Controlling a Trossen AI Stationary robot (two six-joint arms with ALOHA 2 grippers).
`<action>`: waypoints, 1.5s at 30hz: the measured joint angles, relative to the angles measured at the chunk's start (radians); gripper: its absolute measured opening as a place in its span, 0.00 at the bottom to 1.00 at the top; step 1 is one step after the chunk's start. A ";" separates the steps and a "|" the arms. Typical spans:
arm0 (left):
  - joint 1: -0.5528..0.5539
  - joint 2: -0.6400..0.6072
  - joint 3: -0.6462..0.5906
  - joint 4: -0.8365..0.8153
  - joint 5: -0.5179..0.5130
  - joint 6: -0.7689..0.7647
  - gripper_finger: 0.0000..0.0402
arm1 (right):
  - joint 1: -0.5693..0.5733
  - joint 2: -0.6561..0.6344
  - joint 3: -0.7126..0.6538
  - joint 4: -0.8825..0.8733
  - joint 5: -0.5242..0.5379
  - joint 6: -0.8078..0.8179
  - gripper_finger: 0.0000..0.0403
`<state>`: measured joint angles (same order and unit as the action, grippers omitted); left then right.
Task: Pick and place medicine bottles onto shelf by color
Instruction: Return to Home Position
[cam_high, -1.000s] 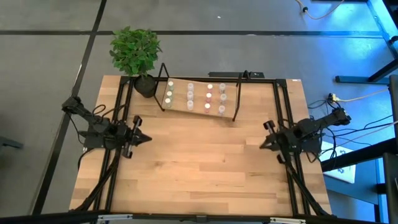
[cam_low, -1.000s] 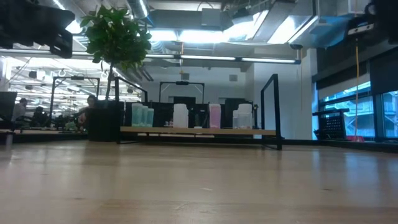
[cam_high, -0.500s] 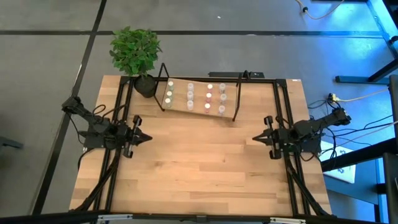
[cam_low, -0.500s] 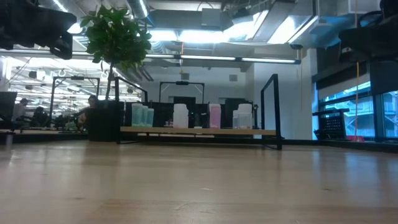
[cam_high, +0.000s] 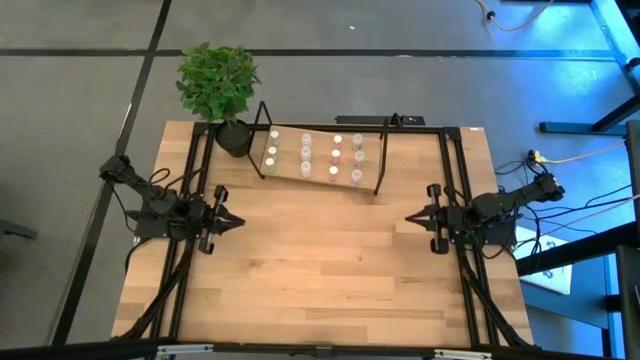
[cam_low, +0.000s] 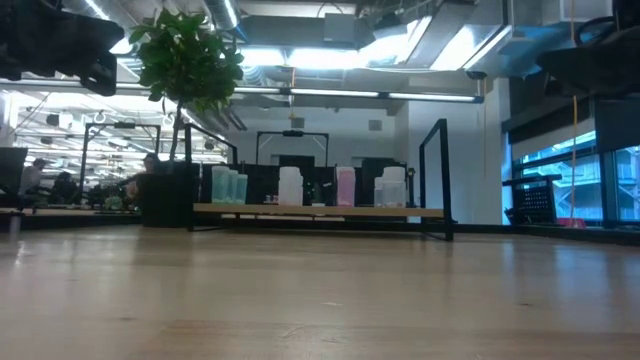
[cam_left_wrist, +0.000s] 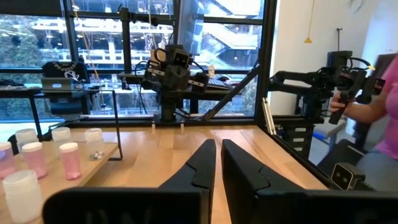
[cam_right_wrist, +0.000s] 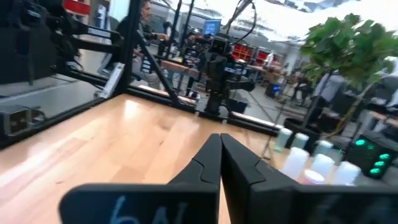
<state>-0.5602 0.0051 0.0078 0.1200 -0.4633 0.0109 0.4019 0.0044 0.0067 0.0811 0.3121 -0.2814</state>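
Note:
The shelf, a light board in a black wire frame, stands at the table's far middle. Several medicine bottles stand upright on it in rows: greenish, white and pink in the low view. My left gripper hovers shut at the table's left edge and points toward the right, with nothing between its fingers. My right gripper hovers shut at the right edge and points toward the left, also holding nothing. Both are well short of the shelf.
A potted plant stands at the table's far left corner, beside the shelf's left end. Black frame rails run along the table's left and right sides. Bare wooden tabletop lies between the grippers. A person shows beyond the table.
My right gripper has swung at the wrist. Its fingertips have moved a little toward the far edge, and it now points straight toward the table's left. It stays shut. The bottles and the shelf have not moved.

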 joint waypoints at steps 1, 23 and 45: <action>0.000 0.000 0.000 0.000 0.000 0.000 0.05 | 0.000 0.000 0.000 0.004 0.012 -0.014 0.02; 0.000 0.000 0.000 0.000 0.001 0.000 0.02 | 0.000 0.000 0.000 0.003 0.044 0.197 0.03; 0.000 0.000 0.000 0.000 0.001 0.000 0.07 | 0.000 0.000 0.000 0.003 0.043 0.198 0.03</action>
<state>-0.5606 0.0051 0.0078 0.1201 -0.4625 0.0113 0.4019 0.0040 0.0067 0.0841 0.3553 -0.0834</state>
